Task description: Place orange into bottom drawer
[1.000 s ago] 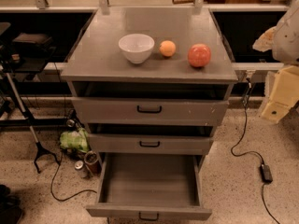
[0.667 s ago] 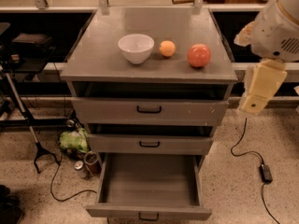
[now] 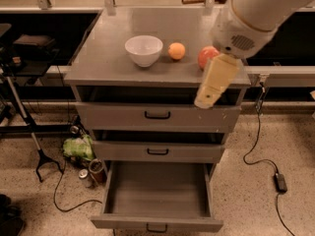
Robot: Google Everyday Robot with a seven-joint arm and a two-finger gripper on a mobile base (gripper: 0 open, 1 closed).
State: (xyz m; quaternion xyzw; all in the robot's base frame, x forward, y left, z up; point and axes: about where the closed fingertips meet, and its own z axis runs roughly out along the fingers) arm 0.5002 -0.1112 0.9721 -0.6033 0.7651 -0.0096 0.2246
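The orange (image 3: 176,50) sits on the grey cabinet top (image 3: 108,58), between a white bowl (image 3: 143,49) and a larger reddish fruit (image 3: 205,56). The bottom drawer (image 3: 157,193) is pulled open and nothing lies in it; its black handle (image 3: 156,228) shows at the front. My gripper (image 3: 212,85) hangs from the big white arm over the cabinet's right front corner, right of the orange and below it in the picture, not touching it. It hides part of the reddish fruit and holds nothing I can see.
The two upper drawers (image 3: 157,114) are slightly ajar. A green bag (image 3: 78,146) and cans (image 3: 93,170) lie on the floor left of the cabinet, next to a black stand (image 3: 39,156). A cable and power adapter (image 3: 280,182) lie to the right.
The arm has swung in from the right edge to the left. It now stands over the cabinet's right front corner and covers part of the reddish fruit. The orange has not moved.
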